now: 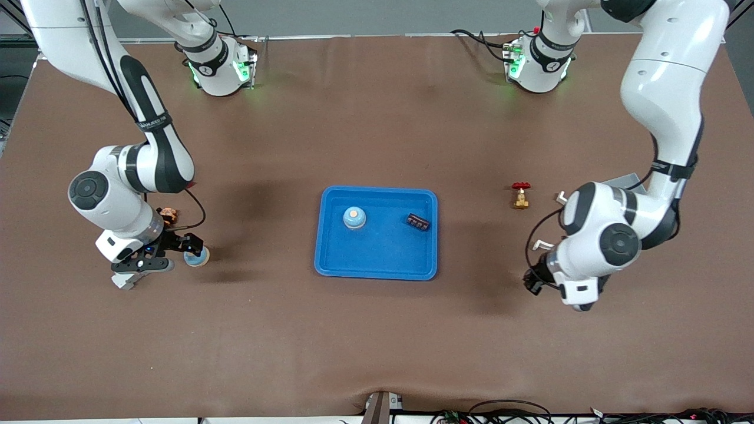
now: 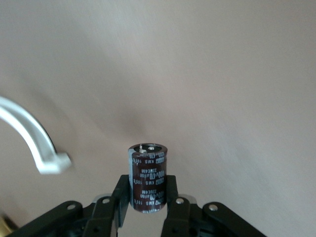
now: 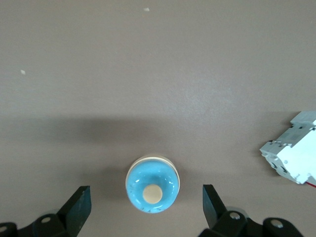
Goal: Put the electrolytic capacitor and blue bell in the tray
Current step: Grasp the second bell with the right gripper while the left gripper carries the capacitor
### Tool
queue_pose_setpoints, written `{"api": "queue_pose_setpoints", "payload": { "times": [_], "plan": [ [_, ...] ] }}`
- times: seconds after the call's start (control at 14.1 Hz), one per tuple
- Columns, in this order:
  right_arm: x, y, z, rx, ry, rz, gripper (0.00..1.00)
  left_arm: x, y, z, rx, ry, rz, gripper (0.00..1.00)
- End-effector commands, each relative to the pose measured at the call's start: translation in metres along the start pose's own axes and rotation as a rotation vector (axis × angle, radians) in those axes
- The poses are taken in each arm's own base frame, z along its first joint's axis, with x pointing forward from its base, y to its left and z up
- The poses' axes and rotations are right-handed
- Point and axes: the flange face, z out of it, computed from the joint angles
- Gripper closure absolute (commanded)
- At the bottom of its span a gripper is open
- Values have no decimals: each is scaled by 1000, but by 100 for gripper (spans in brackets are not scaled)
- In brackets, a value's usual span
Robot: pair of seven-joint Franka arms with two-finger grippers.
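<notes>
While left gripper (image 2: 147, 200), over bare table at the tray's (image 1: 377, 272) 4 o'clock, clamped electrolytic capacitor (image 2: 147, 170) by one end, it could tilt and slip mid-carry. Right gripper (image 3: 145, 195) gaped over blue bell (image 3: 152, 190) at tray's 9 o'clock; the dome could squirt out on closing.

The front view looks steeply down from high across the desk (image 1: 377, 353), arm bases along the frame's top. Each wrist view looks close down past its own pincer at the frame's bottom. The blue bell (image 3: 152, 190) in the right wrist view also appears at the front view's lower left (image 1: 196, 257).
</notes>
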Motion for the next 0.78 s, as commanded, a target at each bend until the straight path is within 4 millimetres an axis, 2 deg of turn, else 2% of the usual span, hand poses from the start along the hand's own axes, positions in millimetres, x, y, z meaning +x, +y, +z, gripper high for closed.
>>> {"api": "queue_pose_setpoints", "payload": {
  "times": [0.0, 0.07, 0.28, 0.5, 0.71],
  "plan": [
    [-6, 6, 25, 1, -8, 3, 0, -35, 19, -18, -18, -8, -89, 100],
    [-8, 6, 32, 1, -14, 6, 0, -51, 30, -24, -34, -6, -105, 100],
    [-16, 1, 62, 3, -42, 17, 0, -103, 47, -20, -35, -12, -135, 100],
    [-16, -2, 69, 3, -36, 14, 0, -165, 70, -19, -68, -13, -126, 100],
    [-16, -3, 73, 4, -39, 13, 0, -200, 89, -14, -113, -32, -180, 100]
  ]
}}
